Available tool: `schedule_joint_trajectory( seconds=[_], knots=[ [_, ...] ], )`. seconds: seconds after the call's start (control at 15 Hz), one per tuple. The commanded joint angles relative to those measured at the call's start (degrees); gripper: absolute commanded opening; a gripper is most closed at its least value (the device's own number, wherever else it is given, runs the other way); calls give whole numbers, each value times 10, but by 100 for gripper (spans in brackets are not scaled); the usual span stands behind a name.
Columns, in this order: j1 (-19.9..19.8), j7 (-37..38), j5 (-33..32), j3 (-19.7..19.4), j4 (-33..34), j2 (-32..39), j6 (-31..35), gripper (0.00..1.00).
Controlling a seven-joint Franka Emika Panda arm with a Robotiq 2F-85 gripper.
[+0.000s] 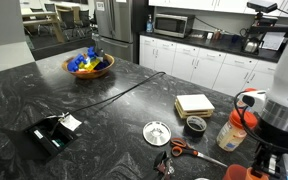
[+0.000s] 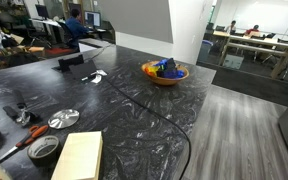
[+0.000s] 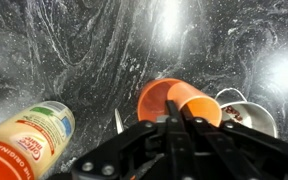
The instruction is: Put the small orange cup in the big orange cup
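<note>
creamer bottle left, out of my way | big orange cup mouth-up on tabletop to receive | gripper jaws clenched on small orange cup, which I hold at that rim for dropping | metal bowl right

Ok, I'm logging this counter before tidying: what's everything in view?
small orange cup: one, bright orange, at the gripper tips
big orange cup: one, darker orange, right beside it
creamer bottle: one, cream, beside the cups
scissors: one, orange handles, counter
metal disc: one, silver, by the scissors
stack of wooden boards: one, pale yellow, counter
bowl: one, brown, far end
cable: one, black, across counter
black device: one, black, counter edge
gripper: one, black, shut
</note>
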Motion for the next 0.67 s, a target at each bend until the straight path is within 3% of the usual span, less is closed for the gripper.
schedule_joint_trajectory(
  seconds=[0.0,0.27,0.6],
  knots=[
    [-14,15,-2,16,-19,-3,40,1],
    [-28,25,-26,12,-16,-6,76,1],
    [-21,20,-17,6,-22,0,72,1]
  ],
)
